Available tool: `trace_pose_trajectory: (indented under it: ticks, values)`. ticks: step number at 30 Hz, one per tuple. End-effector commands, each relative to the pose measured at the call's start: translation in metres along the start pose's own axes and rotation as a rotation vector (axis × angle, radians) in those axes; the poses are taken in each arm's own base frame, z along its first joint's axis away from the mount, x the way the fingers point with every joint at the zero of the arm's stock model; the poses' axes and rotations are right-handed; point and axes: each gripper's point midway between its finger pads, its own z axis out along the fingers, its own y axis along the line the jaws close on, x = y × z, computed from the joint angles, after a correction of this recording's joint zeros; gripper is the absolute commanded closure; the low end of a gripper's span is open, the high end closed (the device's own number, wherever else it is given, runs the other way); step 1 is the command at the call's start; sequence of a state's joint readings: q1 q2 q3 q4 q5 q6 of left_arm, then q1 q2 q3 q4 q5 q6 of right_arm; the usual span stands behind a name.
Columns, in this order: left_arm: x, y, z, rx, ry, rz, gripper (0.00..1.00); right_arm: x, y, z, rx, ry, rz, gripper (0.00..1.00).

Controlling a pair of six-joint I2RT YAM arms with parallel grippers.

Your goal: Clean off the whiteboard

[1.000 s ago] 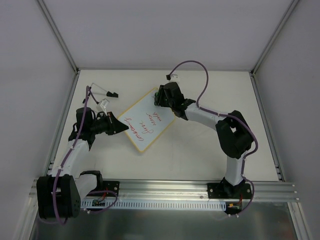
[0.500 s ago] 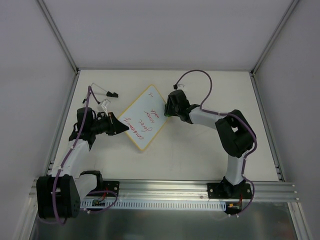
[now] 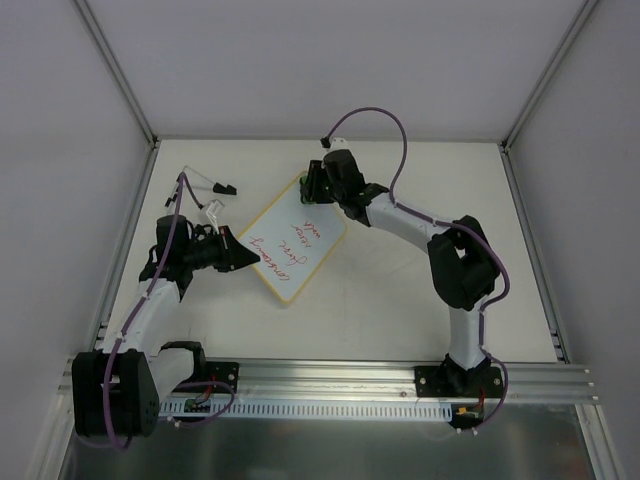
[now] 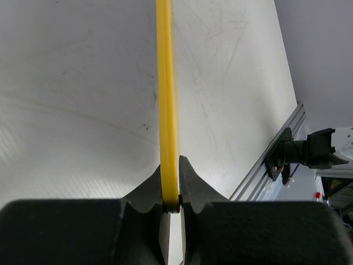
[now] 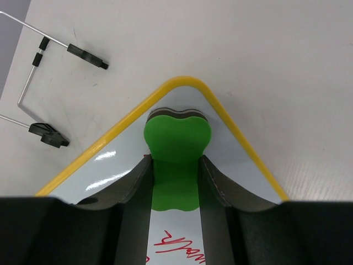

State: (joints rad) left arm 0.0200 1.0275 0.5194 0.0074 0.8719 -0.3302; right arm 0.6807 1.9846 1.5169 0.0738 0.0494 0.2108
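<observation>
At the far corner of the whiteboard (image 3: 292, 245) held above the desk (image 3: 430, 290), the right gripper (image 3: 313, 186) has swept back from the right edge, jaws pinching the green eraser (image 5: 176, 146) against the surface. Its red writing (image 3: 283, 252) remains, so erasing is barely begun. Meanwhile the left gripper (image 4: 170, 176) clamps its jaws on the yellow rim (image 4: 166, 83).

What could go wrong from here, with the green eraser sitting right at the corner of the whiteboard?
1. The left gripper pinches only the thin yellow rim of the whiteboard, so wiping pressure might pivot the board or pull it free.
2. The green eraser in the right gripper sits at the far corner, off the red writing. A stroke outward would probably run off the edge and erase nothing.
</observation>
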Motion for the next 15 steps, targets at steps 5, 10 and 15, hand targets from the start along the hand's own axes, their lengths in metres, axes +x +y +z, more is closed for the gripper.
trace_pose_trajectory:
  ticks: [5, 10, 15]
  values:
    - [-0.011, -0.02, -0.001, 0.086, -0.008, 0.1, 1.0, 0.03, -0.004, -0.002, 0.008, 0.082, -0.02, 1.0]
    - [-0.011, -0.021, -0.001, 0.089, -0.007, 0.103, 1.0, 0.034, -0.04, -0.006, 0.097, 0.086, 0.034, 1.0]
    - [-0.011, -0.021, -0.001, 0.094, -0.004, 0.107, 1.0, 0.018, -0.041, -0.007, 0.086, 0.074, 0.012, 1.0]
